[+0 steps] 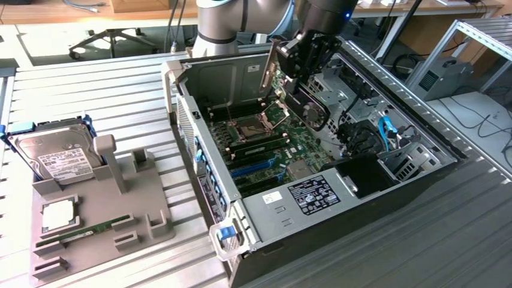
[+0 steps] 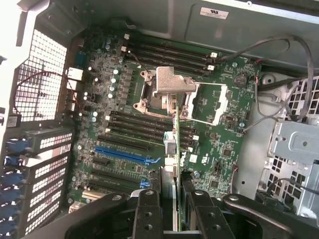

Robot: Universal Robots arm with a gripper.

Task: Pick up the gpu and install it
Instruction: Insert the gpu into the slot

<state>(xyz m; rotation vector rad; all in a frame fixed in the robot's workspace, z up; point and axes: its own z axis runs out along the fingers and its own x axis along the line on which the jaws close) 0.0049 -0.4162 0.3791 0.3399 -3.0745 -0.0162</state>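
Edgewise, gpu (image 2: 176, 144) clamped in tool (image 2: 175, 211), over motherboard (image 2: 124, 124)

Thin gpu card (image 1: 310, 113): black plastic shroud, matt green board. Open grey computer case (image 1: 228, 78): dull sheet metal.

Hard drive label (image 1: 62, 163), case sticker (image 1: 313, 195): illegible.

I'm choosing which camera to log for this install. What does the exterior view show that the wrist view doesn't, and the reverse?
Exterior view: the robot arm, plus the hard drive and memory stick on the grey tray beside the computer case.
Wrist view: the graphics card edge-on between the fingers, and a coin battery.
Both: the gripper holding the card above the motherboard, near the processor socket.
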